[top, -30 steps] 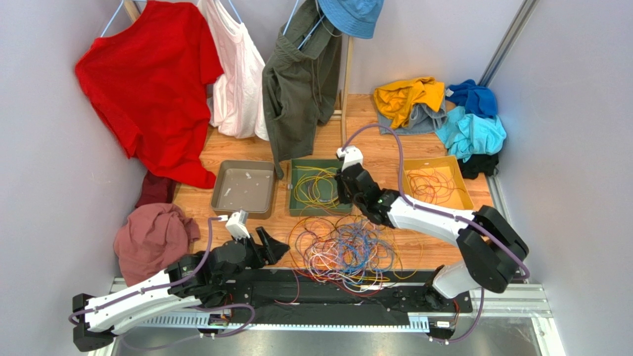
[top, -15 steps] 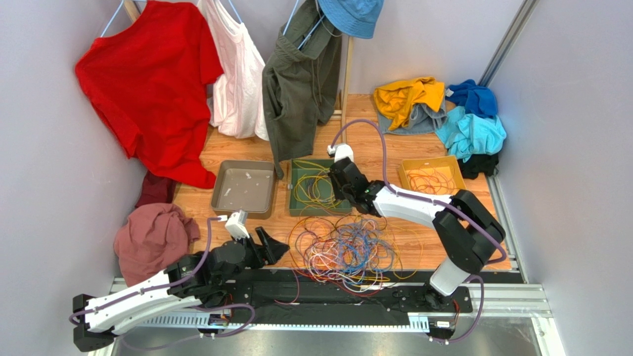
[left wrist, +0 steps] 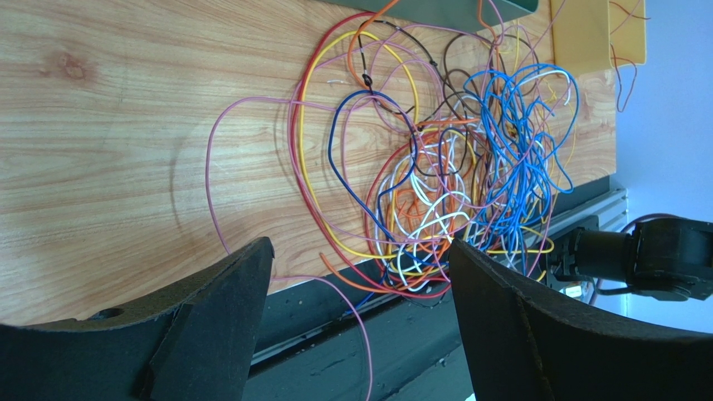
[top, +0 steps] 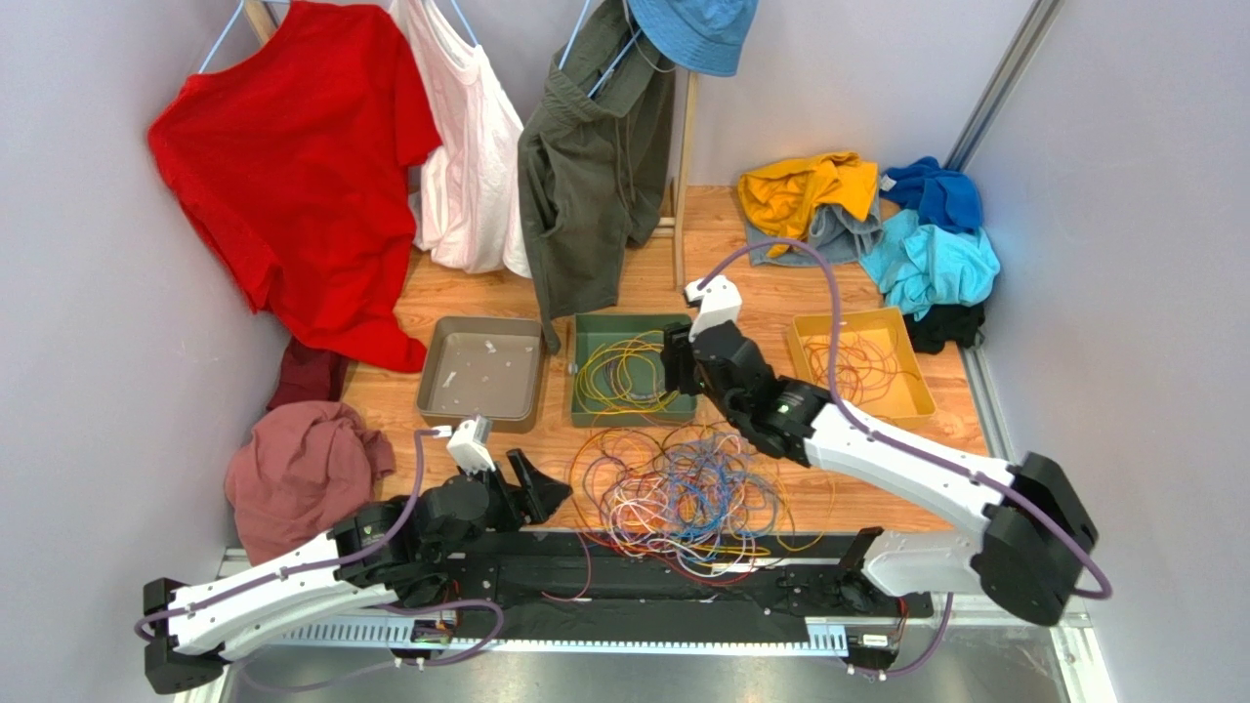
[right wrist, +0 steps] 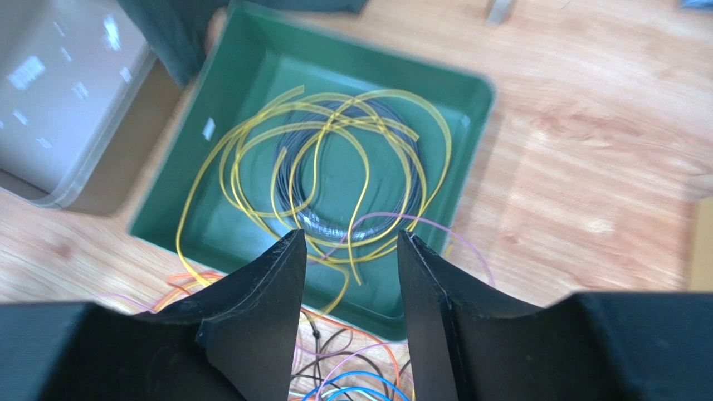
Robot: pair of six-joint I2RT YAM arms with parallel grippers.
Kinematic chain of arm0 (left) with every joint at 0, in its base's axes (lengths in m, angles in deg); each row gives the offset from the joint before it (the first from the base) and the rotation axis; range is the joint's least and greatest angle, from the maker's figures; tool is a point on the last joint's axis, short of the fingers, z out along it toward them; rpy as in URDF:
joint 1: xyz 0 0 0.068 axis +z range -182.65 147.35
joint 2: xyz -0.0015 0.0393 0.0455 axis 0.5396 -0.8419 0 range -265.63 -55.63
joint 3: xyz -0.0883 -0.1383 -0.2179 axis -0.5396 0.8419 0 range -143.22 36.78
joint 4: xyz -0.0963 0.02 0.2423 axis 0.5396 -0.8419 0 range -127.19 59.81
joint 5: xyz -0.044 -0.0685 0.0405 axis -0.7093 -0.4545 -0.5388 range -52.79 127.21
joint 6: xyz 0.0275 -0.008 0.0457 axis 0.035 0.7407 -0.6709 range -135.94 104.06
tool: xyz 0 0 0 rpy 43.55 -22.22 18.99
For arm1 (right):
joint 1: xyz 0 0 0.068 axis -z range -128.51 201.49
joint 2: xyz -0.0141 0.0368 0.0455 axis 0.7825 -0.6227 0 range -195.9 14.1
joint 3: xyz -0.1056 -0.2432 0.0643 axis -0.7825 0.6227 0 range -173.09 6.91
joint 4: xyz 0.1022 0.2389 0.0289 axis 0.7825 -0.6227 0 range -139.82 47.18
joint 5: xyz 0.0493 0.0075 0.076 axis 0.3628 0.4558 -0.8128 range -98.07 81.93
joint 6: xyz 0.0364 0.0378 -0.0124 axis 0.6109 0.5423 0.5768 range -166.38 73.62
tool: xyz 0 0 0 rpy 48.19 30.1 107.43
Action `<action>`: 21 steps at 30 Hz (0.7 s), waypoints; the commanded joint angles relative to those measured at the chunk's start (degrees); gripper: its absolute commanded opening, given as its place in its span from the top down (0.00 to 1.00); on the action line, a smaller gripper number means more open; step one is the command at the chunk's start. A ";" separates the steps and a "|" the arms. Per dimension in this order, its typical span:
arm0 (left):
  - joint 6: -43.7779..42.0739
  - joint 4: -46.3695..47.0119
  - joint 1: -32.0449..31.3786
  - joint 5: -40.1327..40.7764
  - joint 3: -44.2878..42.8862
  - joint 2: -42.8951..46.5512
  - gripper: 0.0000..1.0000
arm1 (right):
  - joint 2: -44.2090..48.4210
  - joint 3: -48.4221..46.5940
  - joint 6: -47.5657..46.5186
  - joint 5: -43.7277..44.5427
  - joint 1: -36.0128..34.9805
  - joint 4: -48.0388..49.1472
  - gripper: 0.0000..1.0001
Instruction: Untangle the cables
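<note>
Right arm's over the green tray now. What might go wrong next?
1. A purple strand crosses the rim of the green tray beneath the open right gripper; pulling it may drag the yellow cables out.
2. Some tangle strands overhang the table edge by the rail and may snag.

Top view: bright, even, diffuse light; soft shadows only, all sharp. Left wrist view: cables [left wrist: 435, 184] crisp against the table [left wrist: 125, 125]; far right edge washed pale. Right wrist view: blurred in places, green tray [right wrist: 259, 75] rim smeared, white glints on grey tray [right wrist: 67, 142].
</note>
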 commanded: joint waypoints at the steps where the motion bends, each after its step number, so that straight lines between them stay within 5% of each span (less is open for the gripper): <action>1: 0.26 1.51 -0.25 -0.06 -0.86 -0.38 0.14 | 6.79 2.38 3.07 5.74 0.16 -2.41 0.47; 21: 0.61 3.80 -0.25 -1.64 -0.07 -3.36 0.15 | -1.98 13.38 8.87 3.99 5.70 5.23 0.54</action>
